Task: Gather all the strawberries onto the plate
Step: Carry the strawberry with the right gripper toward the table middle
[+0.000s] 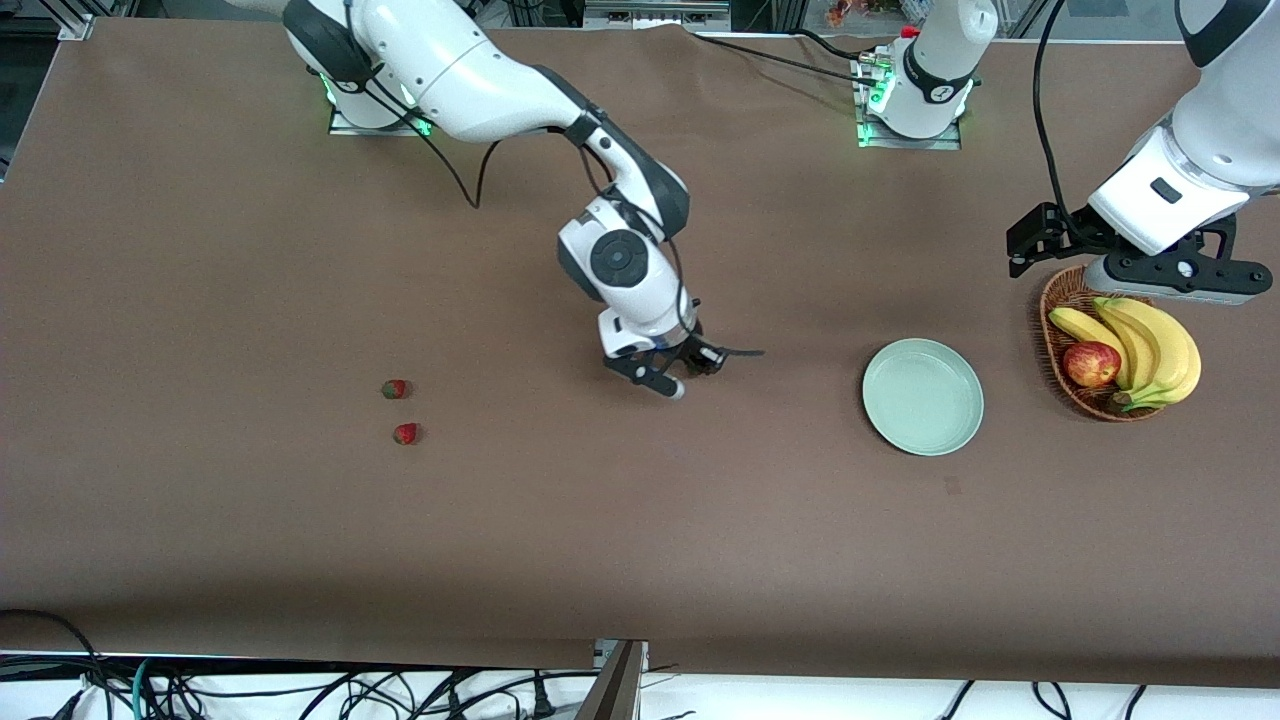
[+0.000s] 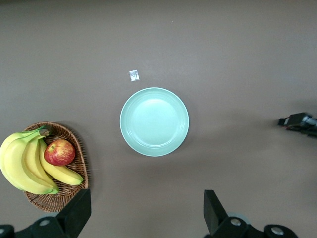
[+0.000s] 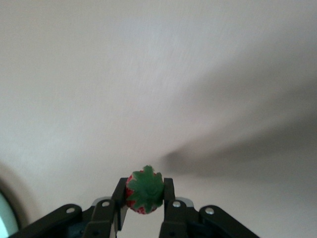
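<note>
My right gripper [image 1: 700, 362] hangs over the bare middle of the table, between the two loose strawberries and the plate [image 1: 923, 396]. It is shut on a strawberry [image 3: 144, 191], whose green cap faces the wrist camera between the two black fingers [image 3: 119, 194]. Two more strawberries [image 1: 396, 389] [image 1: 405, 433] lie on the table toward the right arm's end. The pale mint-green plate [image 2: 154, 121] holds nothing. My left gripper [image 2: 146, 213] waits high up near the fruit basket [image 1: 1056, 352], open, with nothing between its fingers.
A brown wicker basket [image 2: 78, 153] with bananas [image 1: 1150, 345] and a red apple [image 1: 1091, 363] stands at the left arm's end, beside the plate. A small scrap [image 2: 133, 75] lies on the cloth close to the plate. Cables run along the table's front edge.
</note>
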